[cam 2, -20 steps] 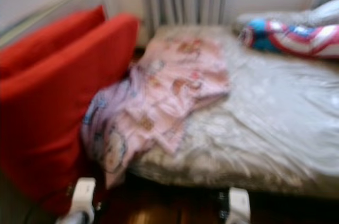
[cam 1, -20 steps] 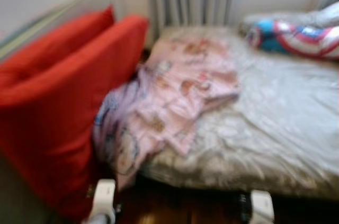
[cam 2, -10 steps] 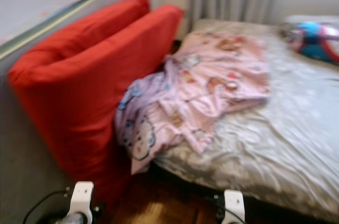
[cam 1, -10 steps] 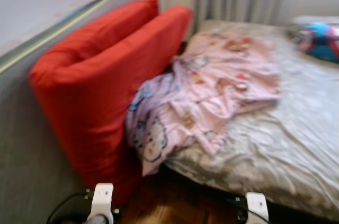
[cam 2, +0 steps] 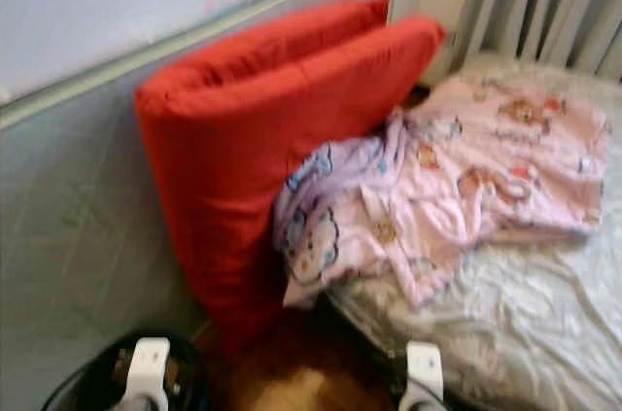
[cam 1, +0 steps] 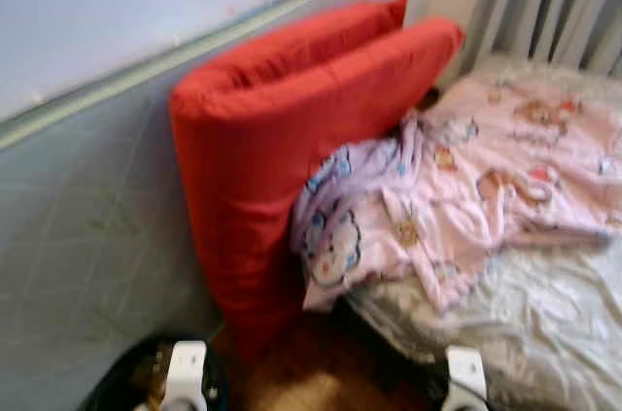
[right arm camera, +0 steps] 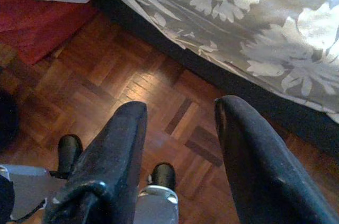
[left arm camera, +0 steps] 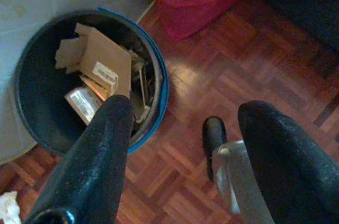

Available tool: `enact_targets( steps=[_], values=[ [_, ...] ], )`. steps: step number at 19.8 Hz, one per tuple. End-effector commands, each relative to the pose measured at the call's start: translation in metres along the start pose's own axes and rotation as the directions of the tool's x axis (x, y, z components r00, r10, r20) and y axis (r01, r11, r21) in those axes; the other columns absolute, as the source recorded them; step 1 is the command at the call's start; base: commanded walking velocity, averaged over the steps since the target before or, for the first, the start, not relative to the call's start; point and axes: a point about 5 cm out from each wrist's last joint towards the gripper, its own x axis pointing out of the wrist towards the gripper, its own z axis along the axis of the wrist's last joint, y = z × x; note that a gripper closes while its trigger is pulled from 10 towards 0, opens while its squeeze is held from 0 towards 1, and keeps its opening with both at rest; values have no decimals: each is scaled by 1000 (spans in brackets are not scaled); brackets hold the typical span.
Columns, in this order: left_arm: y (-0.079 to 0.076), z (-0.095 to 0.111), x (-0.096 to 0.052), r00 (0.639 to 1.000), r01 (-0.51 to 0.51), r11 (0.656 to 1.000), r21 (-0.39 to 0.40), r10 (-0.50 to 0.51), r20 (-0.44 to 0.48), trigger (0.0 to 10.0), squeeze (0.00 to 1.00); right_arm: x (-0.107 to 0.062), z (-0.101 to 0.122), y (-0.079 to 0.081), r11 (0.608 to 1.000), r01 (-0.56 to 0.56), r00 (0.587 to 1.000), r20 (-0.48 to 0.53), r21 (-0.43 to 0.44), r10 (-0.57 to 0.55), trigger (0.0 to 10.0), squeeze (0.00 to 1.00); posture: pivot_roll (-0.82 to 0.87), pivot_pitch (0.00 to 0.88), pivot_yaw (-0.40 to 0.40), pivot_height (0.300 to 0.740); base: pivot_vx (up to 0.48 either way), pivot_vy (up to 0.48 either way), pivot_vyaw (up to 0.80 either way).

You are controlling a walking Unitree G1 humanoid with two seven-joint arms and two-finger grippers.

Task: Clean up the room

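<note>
left gripper: fingers spread wide with nothing between them, hanging low over the parquet floor.
right gripper: fingers likewise parted and empty, low over the parquet beside the bed.
left eye view, pink blanket: a crumpled pink cartoon-print blanket lies across the near corner of the bed, one end drooping over the mattress edge toward the floor, the other end spreading away toward the curtain.
left eye view, red cushion: one folded red cushion stands on edge against the wall panel, touching the blanket's hanging end on its left side.
right eye view, long axis: the blanket runs from the low near-left end up and away to the far right; the hanging end sits between the two arms, slightly nearer the right arm by judgement.
left wrist view, waste bin: a dark round bin with a blue rim, holding cardboard scraps, stands just beside the left gripper, against the wall; a red cushion's foot is close beyond it.
right wrist view, bedsheet: a grey floral sheet hangs over the bed edge ahead of the right gripper, a white printed corner of the blanket near it.
relation that matters: the blanket lies ahead of and above both grippers, so either arm would have to rise to reach it.
</note>
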Motion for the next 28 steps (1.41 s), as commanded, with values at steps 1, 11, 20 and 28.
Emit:
enact_targets(
  steps=[1, 11, 20, 28],
  values=[
    [-1, 1, 0, 1000, 17, 1000, -20, -17, 0, 10000, 0, -1, -3, -5, 1000, 15, 1000, -9, 15, -15, 10000, 0, 12, 0, 29, 740, 0, 0, 0],
    [-6, 6, 1, 999, 41, 999, -3, -41, 26, 10000, 0, -2, -4, -14, 981, 66, 998, -10, 182, -66, 10000, 0, 13, 0, 19, 740, 0, 0, -210],
    [-4, 5, 1, 999, 38, 999, -9, -37, 25, 10000, 0, -1, 0, -9, 975, 38, 999, 9, 218, -41, 10000, 0, 9, 1, 19, 740, 275, 0, -175],
    [-3, 5, 1, 999, 31, 999, -7, -31, 28, 10000, 0, 2, 11, 2, 984, -4, 999, 50, 179, -5, 10000, 0, 10, 10, 20, 740, 182, 0, -98]
  ],
)
